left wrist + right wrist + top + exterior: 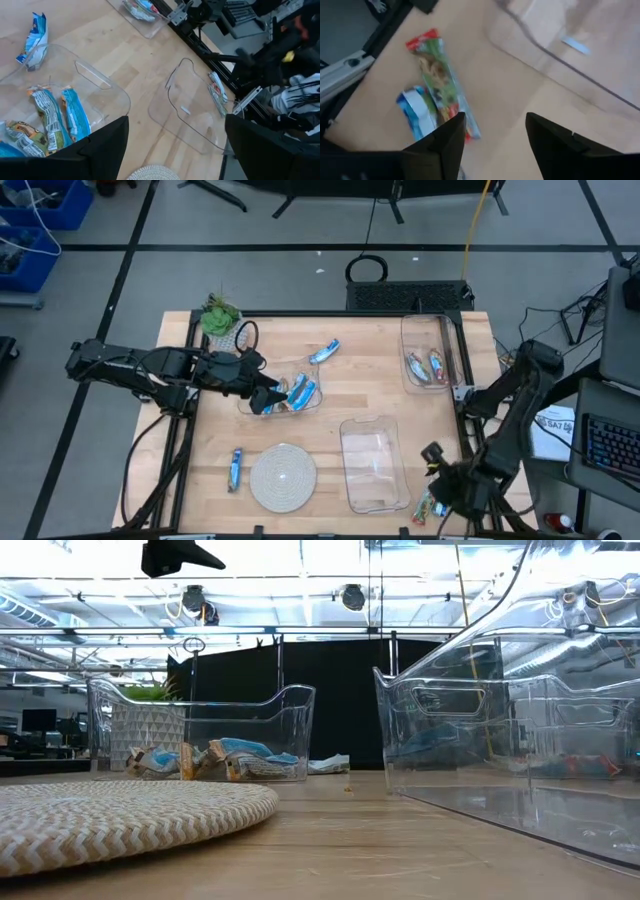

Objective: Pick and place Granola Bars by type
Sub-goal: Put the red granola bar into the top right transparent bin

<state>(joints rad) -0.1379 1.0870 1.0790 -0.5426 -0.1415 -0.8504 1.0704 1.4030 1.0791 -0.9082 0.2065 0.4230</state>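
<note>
My left gripper (265,395) (175,150) hangs open over the near left part of a clear bin (282,394) that holds several blue granola bars (55,122) (240,762). My right gripper (437,485) (495,145) is open above the table's near right corner. Just past its fingertips, a green-and-red bar (439,82) and a blue bar (419,116) lie flat on the wood (428,505). One blue bar (323,352) lies beyond the middle bin. Another (235,469) lies left of the plate. Multicoloured bars (427,367) lie in the far right bin.
An empty clear bin (374,464) (192,112) stands near the right, close to my right gripper. A round woven plate (283,477) (120,812) lies near the front edge. A potted plant (221,320) stands at the far left corner. Metal frame rails (462,370) run along the table's sides.
</note>
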